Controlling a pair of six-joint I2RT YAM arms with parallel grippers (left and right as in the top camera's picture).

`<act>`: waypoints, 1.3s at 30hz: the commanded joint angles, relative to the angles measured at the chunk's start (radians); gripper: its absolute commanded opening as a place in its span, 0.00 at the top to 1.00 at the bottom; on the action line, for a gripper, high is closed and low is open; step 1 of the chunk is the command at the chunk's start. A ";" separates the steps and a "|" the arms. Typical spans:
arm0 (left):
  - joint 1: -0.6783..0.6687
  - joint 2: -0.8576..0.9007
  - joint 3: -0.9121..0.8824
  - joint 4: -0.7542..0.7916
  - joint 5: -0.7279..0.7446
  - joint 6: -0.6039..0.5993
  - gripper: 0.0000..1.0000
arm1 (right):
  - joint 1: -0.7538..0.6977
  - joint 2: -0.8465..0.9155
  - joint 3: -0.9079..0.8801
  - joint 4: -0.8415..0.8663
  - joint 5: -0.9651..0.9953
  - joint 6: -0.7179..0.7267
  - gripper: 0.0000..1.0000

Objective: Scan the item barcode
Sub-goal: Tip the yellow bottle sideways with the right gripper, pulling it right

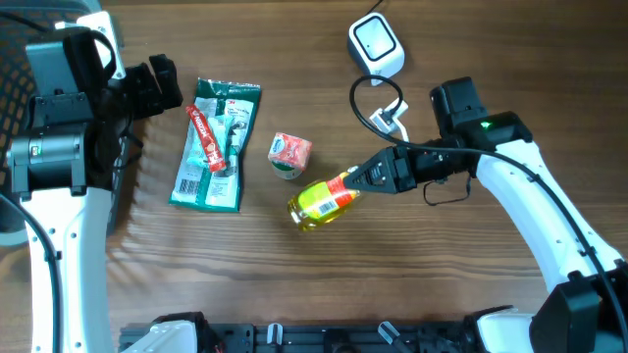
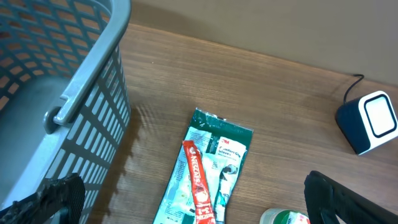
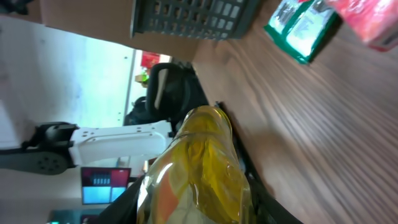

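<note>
A yellow bottle (image 1: 324, 201) is held at its narrow end by the right hand (image 1: 365, 178), clamped on it near the middle of the bench (image 1: 442, 284), well apart from the white scanner (image 1: 376, 44) at the far edge. The scan is judged not yet made. A small tub (image 1: 290, 154) lies just beside the bottle, and a green packet (image 1: 218, 167) with a red tube (image 1: 206, 137) across it lies further left. The left hand (image 1: 162, 86) is seen spread wide and empty by the grey basket (image 2: 74, 93). A slip is to be feared: with the body hanging beyond the jaws, the bottle may be swung loose. The right arm's looped cable (image 1: 378, 98) may be snagged, or the barcode presented facing away.
</note>
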 commanded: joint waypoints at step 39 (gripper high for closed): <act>0.004 0.002 0.008 0.002 -0.006 0.008 0.00 | 0.003 -0.019 -0.001 -0.288 -0.094 -0.242 0.69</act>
